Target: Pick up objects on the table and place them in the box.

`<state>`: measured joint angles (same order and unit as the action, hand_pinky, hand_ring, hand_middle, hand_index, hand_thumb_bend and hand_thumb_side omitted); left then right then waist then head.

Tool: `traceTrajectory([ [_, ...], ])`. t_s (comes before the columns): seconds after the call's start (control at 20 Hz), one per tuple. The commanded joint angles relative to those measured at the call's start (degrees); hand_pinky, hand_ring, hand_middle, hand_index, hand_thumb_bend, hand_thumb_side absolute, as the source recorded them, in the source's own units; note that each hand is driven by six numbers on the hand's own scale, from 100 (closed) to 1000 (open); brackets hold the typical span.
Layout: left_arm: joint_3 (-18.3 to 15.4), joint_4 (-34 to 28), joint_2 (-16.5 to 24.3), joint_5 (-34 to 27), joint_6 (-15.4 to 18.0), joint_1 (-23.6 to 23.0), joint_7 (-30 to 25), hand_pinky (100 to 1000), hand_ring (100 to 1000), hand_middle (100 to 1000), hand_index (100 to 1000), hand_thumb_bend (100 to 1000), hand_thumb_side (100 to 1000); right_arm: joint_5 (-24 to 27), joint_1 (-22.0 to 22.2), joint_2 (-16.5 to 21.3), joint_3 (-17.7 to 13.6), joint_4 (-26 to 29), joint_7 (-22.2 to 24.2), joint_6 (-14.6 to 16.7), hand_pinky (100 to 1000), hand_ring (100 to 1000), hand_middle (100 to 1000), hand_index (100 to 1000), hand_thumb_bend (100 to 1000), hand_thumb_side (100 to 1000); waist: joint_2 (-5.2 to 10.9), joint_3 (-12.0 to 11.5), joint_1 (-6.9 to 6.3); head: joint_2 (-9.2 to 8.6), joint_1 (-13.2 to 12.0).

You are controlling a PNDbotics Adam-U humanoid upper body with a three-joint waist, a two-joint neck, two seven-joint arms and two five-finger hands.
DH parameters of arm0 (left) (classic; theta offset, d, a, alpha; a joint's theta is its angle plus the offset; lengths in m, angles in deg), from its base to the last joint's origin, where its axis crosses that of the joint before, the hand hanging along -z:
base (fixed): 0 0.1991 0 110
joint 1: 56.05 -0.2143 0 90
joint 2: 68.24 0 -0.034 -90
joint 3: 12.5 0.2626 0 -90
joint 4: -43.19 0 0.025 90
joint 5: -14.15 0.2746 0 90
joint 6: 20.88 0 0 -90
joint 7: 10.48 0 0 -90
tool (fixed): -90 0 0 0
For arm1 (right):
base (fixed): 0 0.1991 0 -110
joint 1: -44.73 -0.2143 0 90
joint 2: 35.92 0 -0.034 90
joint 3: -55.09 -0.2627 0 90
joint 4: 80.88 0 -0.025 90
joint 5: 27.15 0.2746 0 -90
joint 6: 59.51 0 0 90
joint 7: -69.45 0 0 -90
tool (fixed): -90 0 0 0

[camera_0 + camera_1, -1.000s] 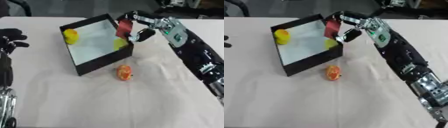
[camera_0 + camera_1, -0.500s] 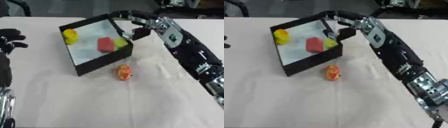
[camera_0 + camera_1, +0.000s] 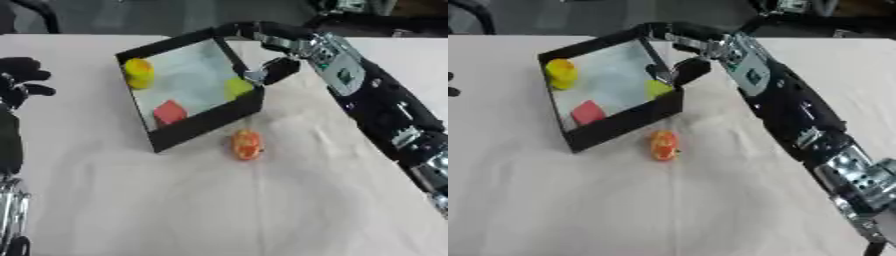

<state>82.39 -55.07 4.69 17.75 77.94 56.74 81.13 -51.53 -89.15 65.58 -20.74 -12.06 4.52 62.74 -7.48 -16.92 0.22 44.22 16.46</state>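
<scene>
Right hand (image 3: 278, 52) hovers at the box (image 3: 206, 117) rim, fingers apart and empty; red block (image 3: 169, 112) lies inside, away from them; orange object (image 3: 246, 144) awaits outside.

Surface (image 3: 175, 210) covered by a pale, creased cloth. Directly on it: a black open-topped box (image 3: 206, 121), set askew toward the far side, and an orange rounded object (image 3: 247, 144) just beside the box's near wall, not touching it.

The red block (image 3: 169, 112), held above the box (image 3: 206, 120) a second ago, now lies inside it near the front wall. The right hand (image 3: 262, 37) has opened and holds nothing over the far corner.
</scene>
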Motion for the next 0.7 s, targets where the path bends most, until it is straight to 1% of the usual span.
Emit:
traceTrajectory([
  [0.05, -0.8, -1.4, 0.8, 0.4, 0.0, 0.7, 0.7, 549, 617, 592, 658, 100, 892, 0.7, 0.4, 3.1, 0.1, 5.3, 1.1, -0.2, 928, 994, 970, 1000, 100, 204, 0.91, 0.4, 0.60, -0.10, -0.6],
  [0.3, -1.6, -1.4, 1.3, 0.8, -0.1, 0.5, 1.5, 548, 617, 591, 658, 100, 892, 1.9, 4.2, 5.2, 0.8, 13.1, 4.2, -1.3, 910, 970, 957, 1000, 100, 211, 1.12, 1.4, 0.53, -0.10, -1.3],
  [0.45, -2.0, -1.4, 1.7, 1.1, -0.2, 0.2, 2.1, 548, 616, 590, 658, 100, 892, 2.9, 6.8, 6.4, 1.4, 18.4, 6.0, -1.4, 904, 952, 949, 1000, 100, 219, 1.38, 2.1, 0.56, -0.10, -1.8],
  [0.6, -2.3, -1.3, 1.9, 1.3, -0.3, 0.0, 2.5, 547, 616, 590, 658, 100, 892, 3.0, 9.0, 7.1, 2.4, 23.3, 8.1, -1.2, 900, 933, 942, 1000, 100, 225, 1.56, 2.5, 0.52, -0.10, -2.0],
  [0.7, -2.4, -1.3, 2.0, 1.4, -0.3, 0.0, 2.6, 547, 616, 590, 658, 100, 892, 3.1, 10.1, 7.1, 3.0, 25.5, 9.8, -1.3, 896, 918, 931, 994, 100, 230, 1.67, 2.7, 0.43, -0.10, -1.9],
])
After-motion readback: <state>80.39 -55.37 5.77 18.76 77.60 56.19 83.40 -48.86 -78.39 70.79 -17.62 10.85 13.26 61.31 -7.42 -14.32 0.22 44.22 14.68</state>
